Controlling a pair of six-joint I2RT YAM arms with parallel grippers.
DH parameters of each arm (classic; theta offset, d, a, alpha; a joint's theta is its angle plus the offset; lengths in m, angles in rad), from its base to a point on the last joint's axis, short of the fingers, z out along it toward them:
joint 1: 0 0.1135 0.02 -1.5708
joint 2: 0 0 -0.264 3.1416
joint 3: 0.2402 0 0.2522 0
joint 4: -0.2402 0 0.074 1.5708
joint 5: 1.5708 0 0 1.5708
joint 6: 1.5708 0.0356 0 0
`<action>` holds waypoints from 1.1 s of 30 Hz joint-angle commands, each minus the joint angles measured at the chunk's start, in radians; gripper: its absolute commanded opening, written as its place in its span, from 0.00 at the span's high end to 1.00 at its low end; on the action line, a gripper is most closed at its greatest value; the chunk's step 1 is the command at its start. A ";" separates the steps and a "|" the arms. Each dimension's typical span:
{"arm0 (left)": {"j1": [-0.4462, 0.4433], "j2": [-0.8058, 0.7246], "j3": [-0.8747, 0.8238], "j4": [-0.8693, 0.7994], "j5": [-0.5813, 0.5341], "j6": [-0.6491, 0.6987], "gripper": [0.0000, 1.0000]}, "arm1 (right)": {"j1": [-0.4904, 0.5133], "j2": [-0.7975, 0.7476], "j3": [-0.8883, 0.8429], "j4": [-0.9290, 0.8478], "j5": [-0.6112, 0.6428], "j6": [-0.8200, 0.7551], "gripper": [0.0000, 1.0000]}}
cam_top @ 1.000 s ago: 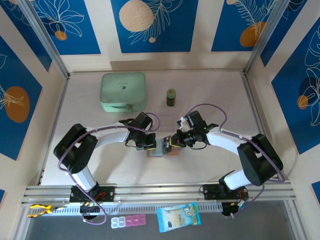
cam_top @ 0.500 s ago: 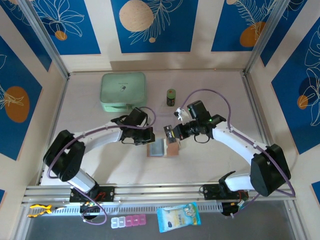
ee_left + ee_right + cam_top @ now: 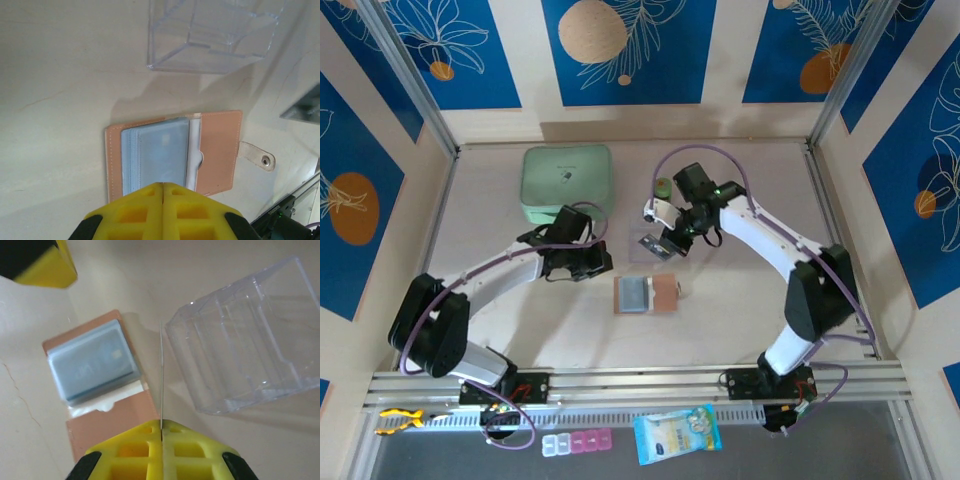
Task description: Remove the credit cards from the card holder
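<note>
The salmon-pink card holder [image 3: 663, 295] lies open and flat on the table, with grey-blue pockets holding credit cards [image 3: 160, 155] on its left half. My right gripper [image 3: 672, 236] hangs behind the holder, shut on one dark credit card [image 3: 161, 370]. In the right wrist view this card shows edge-on as a thin line beside the clear plastic box [image 3: 240, 340]. My left gripper [image 3: 163, 184] is shut and empty. It hovers just left of and behind the card holder [image 3: 217, 150], apart from it.
A mint-green zip case [image 3: 567, 183] sits at the back left. A small green can [image 3: 663, 187] stands behind the right arm. The clear plastic box [image 3: 215, 35] sits just behind the card holder. A pill box [image 3: 578, 442] and a packet [image 3: 677, 432] lie past the near rail.
My right gripper has lifted a card away from the holder and carried it back toward the clear box. My left gripper has drawn off the holder, back and to the left.
</note>
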 commanded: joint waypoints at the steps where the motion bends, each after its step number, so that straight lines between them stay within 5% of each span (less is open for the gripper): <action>1: 0.027 -0.029 -0.010 -0.036 0.035 0.016 0.98 | 0.000 0.087 0.105 -0.153 0.029 -0.178 1.00; 18: 0.100 -0.028 0.002 -0.067 0.066 0.047 0.97 | -0.005 0.394 0.512 -0.372 0.060 -0.324 1.00; 33: 0.136 -0.015 0.023 -0.088 0.084 0.068 0.98 | -0.006 0.552 0.662 -0.495 0.061 -0.378 1.00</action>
